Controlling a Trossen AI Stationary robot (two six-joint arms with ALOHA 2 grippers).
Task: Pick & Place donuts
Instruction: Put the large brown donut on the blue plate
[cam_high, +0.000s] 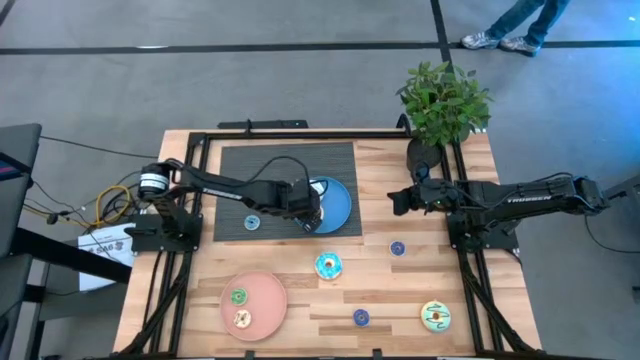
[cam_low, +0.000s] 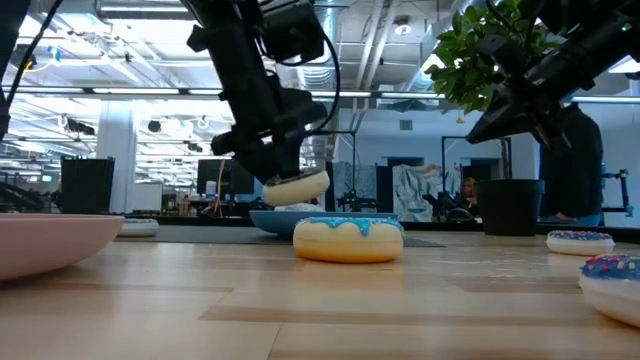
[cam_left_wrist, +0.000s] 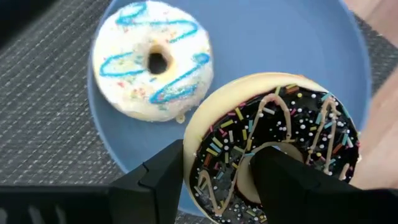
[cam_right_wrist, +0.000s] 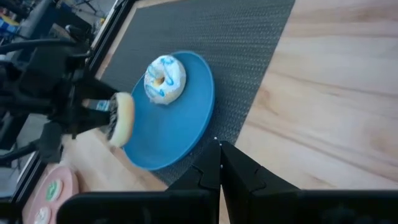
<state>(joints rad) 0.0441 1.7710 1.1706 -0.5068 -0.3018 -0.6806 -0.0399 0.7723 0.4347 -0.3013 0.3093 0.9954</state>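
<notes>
On the wooden table (cam_high: 300, 300), the left gripper (cam_left_wrist: 217, 180) grips a chocolate donut (cam_left_wrist: 273, 146) above the blue plate (cam_high: 338, 205) (white donut (cam_left_wrist: 152, 59) inside); right gripper (cam_right_wrist: 219, 163) shut, empty.

High view looks straight down on the wooden desk (cam_high: 300, 310); low view looks level across it; both wrist views share the round flat blue plate (cam_left_wrist: 280, 37).
</notes>
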